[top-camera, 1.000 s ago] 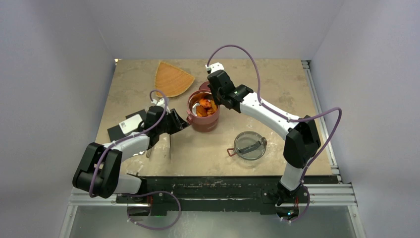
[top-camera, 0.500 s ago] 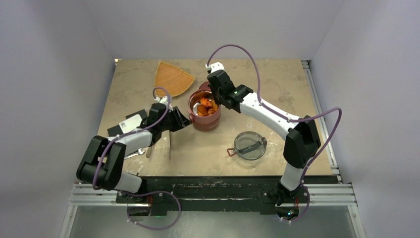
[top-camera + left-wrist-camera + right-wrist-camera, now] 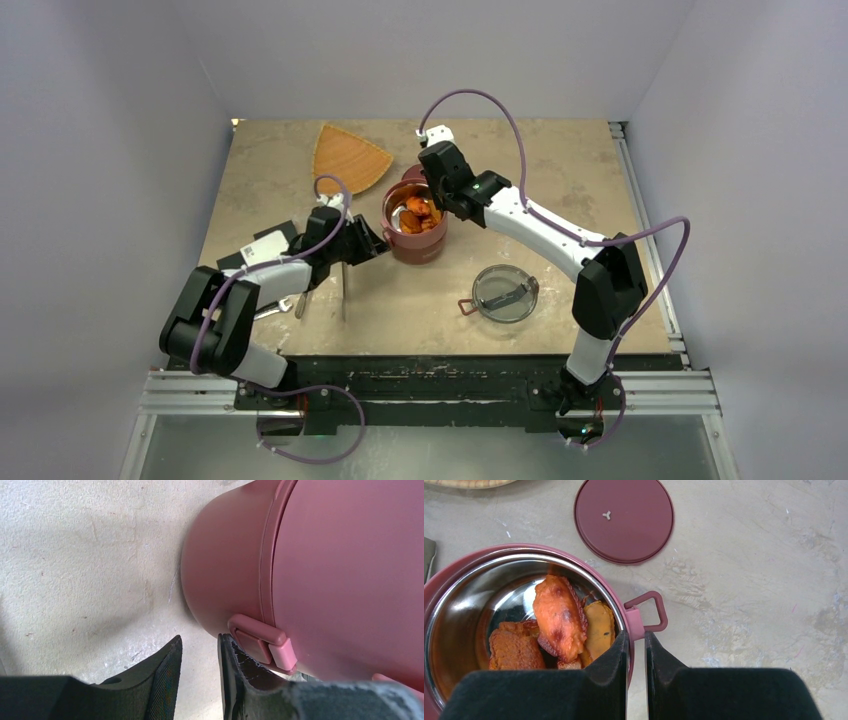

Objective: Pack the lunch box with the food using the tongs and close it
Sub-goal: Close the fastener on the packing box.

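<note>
First, nearest the bases and behind the left gripper (image 3: 199, 650), long slim silvery metal tongs (image 3: 343, 292) flat on the beige table (image 3: 420, 320), in neither grip. Well to the right of those fingers (image 3: 162, 677), a smoky clear round lid (image 3: 505, 292) lying alone. Left fingers a narrow slit apart, only bare table between; one of them right by a side handle (image 3: 260, 642) of the round dark-red steel-lined lunch box (image 3: 340, 565), contact unclear. Across the bowl, right gripper (image 3: 636, 652) clamped over the rim, one finger inside, one outside beside the other loop handle (image 3: 649, 611). Just inside that finger, orange and brown food (image 3: 559, 617). Beyond the fingertips, a flat dark-red disc lid (image 3: 624, 520); farther left, an orange fan-shaped tray (image 3: 348, 160).
</note>
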Controlling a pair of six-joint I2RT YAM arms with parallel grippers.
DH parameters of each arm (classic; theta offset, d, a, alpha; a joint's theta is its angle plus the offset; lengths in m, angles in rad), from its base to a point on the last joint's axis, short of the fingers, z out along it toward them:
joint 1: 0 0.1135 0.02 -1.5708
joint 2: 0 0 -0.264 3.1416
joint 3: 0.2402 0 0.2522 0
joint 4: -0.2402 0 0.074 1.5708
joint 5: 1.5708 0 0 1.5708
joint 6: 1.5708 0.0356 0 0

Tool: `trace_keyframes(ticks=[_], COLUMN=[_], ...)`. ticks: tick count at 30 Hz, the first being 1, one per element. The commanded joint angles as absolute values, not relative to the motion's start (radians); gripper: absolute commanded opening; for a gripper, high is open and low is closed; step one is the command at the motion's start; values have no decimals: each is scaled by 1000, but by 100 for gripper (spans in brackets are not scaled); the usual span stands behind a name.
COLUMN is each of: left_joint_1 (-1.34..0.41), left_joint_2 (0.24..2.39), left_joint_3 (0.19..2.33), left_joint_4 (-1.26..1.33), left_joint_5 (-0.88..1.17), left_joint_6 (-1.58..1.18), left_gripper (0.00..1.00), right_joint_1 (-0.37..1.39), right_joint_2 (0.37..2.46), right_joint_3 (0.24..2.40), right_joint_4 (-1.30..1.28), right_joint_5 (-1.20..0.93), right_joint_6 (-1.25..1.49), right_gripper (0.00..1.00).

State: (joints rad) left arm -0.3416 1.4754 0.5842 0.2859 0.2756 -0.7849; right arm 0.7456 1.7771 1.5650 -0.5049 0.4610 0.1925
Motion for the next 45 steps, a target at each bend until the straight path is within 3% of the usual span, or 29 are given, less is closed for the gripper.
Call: trace_keyframes(ticks=[1, 24, 30, 36, 45], left_joint_1=[-353, -353, -353, -367, -416], left_joint_2=[1432, 1178, 1134, 1229, 1260], left_joint_3=[636, 765, 857, 994, 989], left_joint_4=[300, -29, -79, -163, -161], left_joint_5=[239, 95, 113, 175, 145], left_joint_6=[-758, -679, -676, -633, -636], left_gripper=[33, 45, 49, 59, 66], right_joint_1=[753, 700, 694, 694, 695], right_joint_2=[1753, 1778, 1758, 1720, 1665], right_joint_3=[1579, 1475, 1483, 1554, 1623], right_joint_4=[-496, -483, -497, -534, -548], right_joint_5=[468, 405, 367, 350, 331], right_joint_6=[204, 260, 269, 272, 233], right_gripper=[0, 2, 15, 33, 52])
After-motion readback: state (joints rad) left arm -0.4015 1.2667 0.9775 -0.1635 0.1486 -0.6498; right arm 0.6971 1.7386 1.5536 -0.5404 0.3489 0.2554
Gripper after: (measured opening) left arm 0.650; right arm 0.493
